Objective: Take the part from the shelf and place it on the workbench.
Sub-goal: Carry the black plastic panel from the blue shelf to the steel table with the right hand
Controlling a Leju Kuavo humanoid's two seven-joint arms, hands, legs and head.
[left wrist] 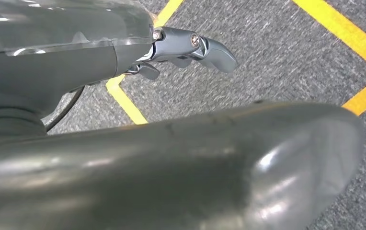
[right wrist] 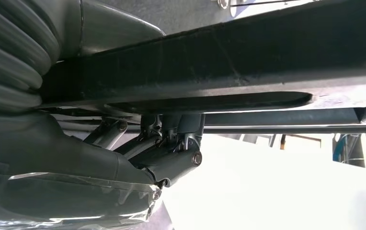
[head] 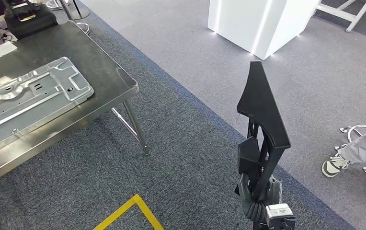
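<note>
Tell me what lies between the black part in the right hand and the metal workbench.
In the head view, only bare grey carpet separates the black part from the workbench.

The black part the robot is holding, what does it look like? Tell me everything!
The black part looks like matte plastic. It has a flat panel that narrows to a point at the top, with ribbed, open framework below. It stands nearly upright, leaning a little, in the air over the grey carpet, off to the side of the metal table. The right robot hand grips its lower end. Nothing else touches it.
</note>
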